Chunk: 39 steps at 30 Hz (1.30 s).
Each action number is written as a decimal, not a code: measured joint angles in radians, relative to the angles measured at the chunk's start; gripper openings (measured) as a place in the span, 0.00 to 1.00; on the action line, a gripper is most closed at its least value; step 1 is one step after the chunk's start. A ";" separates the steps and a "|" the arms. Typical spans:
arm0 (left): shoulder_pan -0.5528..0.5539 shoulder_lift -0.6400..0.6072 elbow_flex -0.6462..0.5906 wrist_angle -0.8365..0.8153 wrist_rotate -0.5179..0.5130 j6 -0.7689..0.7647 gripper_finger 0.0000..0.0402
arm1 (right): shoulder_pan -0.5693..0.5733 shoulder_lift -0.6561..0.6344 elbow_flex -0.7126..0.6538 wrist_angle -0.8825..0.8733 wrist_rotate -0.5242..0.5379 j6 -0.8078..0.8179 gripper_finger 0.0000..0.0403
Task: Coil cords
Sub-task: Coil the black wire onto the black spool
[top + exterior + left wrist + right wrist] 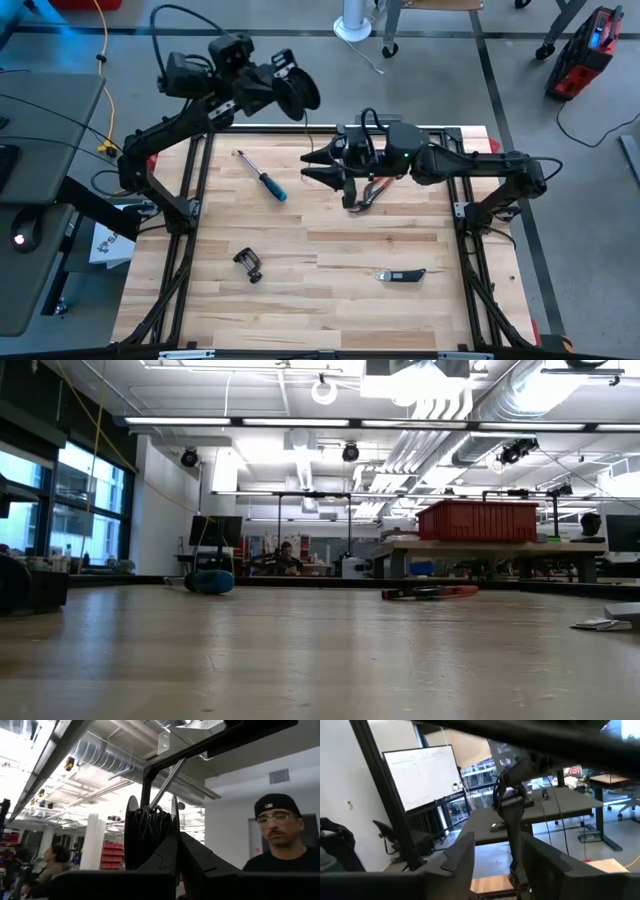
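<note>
So the reel (150, 837) is a small round black spool, two thin discs with dark cord (152, 827) wound in loops between them. It's up in the air, standing on edge, pinched in the left hand (290, 90), whose fingers are closed on it. From above, the reel shows as a dark disc over the counter's far edge, just left of its middle, not touching the wood. A thin loose tail of cord hangs down from the reel.
</note>
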 joint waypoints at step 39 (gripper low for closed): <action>0.184 -0.262 -0.002 -1.331 -0.020 0.419 0.00 | 0.086 -0.242 0.002 -0.355 0.025 0.018 0.00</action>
